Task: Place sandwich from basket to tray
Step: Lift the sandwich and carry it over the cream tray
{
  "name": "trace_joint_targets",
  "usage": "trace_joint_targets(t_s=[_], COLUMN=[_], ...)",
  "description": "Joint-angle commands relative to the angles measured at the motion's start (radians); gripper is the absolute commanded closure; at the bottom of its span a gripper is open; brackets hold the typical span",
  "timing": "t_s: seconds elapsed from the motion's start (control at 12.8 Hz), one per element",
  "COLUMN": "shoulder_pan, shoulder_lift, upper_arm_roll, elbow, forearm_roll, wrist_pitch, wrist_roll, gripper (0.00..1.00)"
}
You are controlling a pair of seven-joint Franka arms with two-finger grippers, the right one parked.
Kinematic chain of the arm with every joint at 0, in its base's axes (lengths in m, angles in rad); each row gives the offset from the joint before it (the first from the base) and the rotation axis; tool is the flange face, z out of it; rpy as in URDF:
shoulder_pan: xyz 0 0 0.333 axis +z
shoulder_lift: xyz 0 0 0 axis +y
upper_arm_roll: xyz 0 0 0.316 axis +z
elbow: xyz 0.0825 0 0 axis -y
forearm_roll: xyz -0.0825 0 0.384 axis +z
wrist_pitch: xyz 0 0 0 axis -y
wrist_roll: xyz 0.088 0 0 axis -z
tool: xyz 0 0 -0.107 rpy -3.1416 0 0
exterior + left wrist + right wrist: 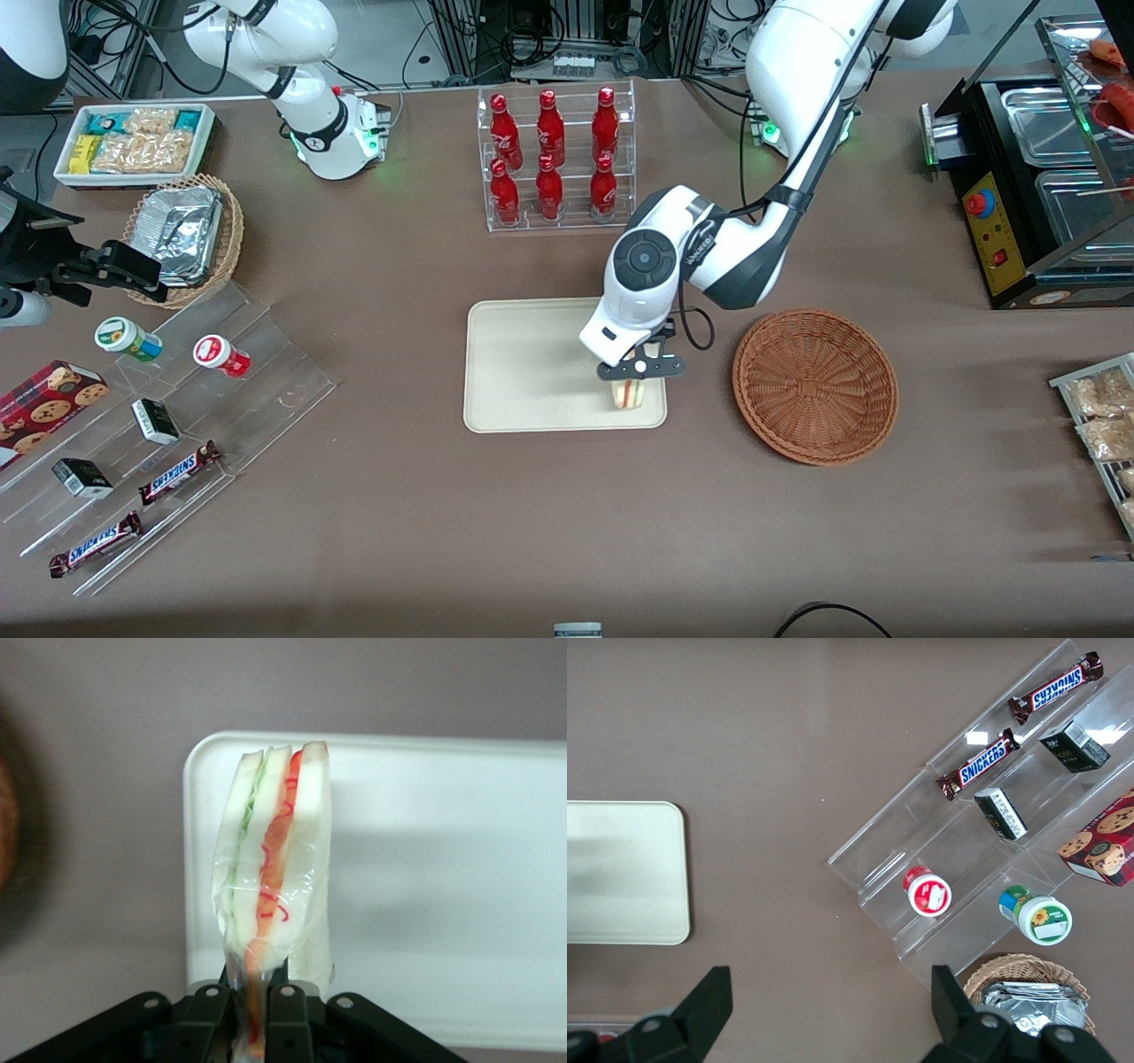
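**Sandwich held over the tray's corner, basket empty**

The sandwich [275, 868], a wrapped wedge of pale bread with a green and a red-pink layer, is pinched at one narrow end between the fingers [285, 1010] of the hand [634, 370]. In the wrist view it stands out edge-on from the hand, over the rim of the tray [443, 859]. In the front view the sandwich [626, 392] sits low above the tray [523, 368], at the corner nearest the camera and closest to the basket [815, 385]. Whether it already touches the tray cannot be told.

It looks light and soft. The bread would crush under a hard squeeze, and the clear wrap looks slick, so a grip on film alone could slip. The present hold, across the flat faces near the wedge's end, seems sensible: it presses the layers together rather than shearing them apart. Released so close to the rim, the wedge may tip or land partly off the tray.

The woven basket lies just beside the tray on the brown desk [567, 532], toward the working arm's end, with nothing in it. A rack of red bottles [554, 159] stands farther from the camera than the tray.
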Motion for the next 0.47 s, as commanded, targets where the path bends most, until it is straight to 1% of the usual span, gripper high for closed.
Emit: trace_joint_targets(t_s=[0.0,0.23,0.39], shoulder_pan=[-0.017,-0.033,-0.039], shoulder_lift=[0.013,0.037,0.06], upper_arm_roll=[0.015,0.015,0.015], elbow=[0.026,0.025,0.025], forearm_roll=[-0.007,-0.001,0.028], wrist_pitch=[0.045,0.045,0.044], wrist_roll=[-0.084,-0.072,-0.07], gripper=[1.0,1.0,1.0])
